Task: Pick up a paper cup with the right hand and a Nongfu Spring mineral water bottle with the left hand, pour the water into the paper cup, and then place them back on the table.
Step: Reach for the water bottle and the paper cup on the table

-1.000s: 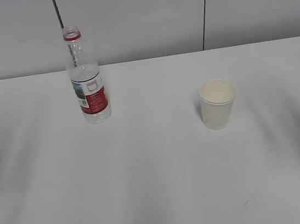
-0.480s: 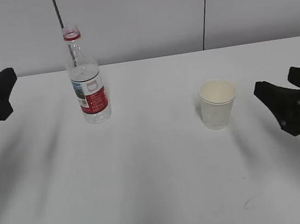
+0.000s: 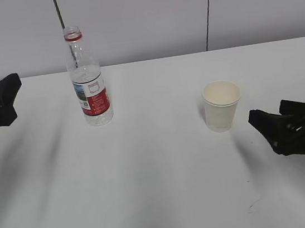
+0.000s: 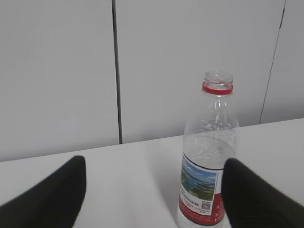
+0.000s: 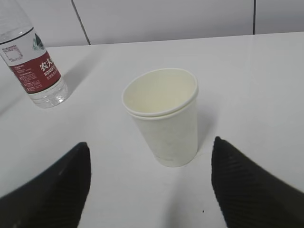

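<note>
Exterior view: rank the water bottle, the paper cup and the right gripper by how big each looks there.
1. Right gripper: looks largest, but it is cut off by the frame edge and nearer the camera, so its lead over the bottle is unsure.
2. Water bottle: tallest standing thing.
3. Paper cup: clearly smallest.

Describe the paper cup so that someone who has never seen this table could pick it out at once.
Start from the white table and look right of centre, well away from the tall clear water bottle standing on the left. There stands the paper cup, upright and open-topped. It is short, opaque cream-white with a rolled rim, while the bottle is tall, see-through and carries a red label.
</note>
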Robot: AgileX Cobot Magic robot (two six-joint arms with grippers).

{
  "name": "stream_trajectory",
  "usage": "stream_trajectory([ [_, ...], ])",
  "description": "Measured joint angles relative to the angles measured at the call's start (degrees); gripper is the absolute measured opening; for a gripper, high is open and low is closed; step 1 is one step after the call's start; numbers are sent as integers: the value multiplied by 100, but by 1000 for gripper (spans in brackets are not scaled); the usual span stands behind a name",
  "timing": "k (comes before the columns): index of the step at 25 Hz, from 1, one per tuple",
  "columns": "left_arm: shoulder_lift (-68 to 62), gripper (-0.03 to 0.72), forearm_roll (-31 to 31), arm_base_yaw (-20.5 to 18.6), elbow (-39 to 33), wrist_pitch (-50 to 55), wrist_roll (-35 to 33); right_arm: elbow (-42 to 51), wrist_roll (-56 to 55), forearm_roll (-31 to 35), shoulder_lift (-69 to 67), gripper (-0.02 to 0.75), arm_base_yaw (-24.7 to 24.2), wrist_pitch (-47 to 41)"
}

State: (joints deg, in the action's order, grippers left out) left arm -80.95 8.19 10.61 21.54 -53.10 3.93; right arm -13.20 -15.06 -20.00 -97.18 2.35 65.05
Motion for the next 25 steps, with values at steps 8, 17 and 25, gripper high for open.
stream_trajectory([
  [8,0,527,360,0,0,-12,0,0,-389,-35,-9,582,0,33],
  [17,0,527,472,0,0,-17,0,-10,-193,-315,-23,636,0,42],
  [25,0,527,485,0,0,-17,0,-507,264,-459,-913,653,0,54],
])
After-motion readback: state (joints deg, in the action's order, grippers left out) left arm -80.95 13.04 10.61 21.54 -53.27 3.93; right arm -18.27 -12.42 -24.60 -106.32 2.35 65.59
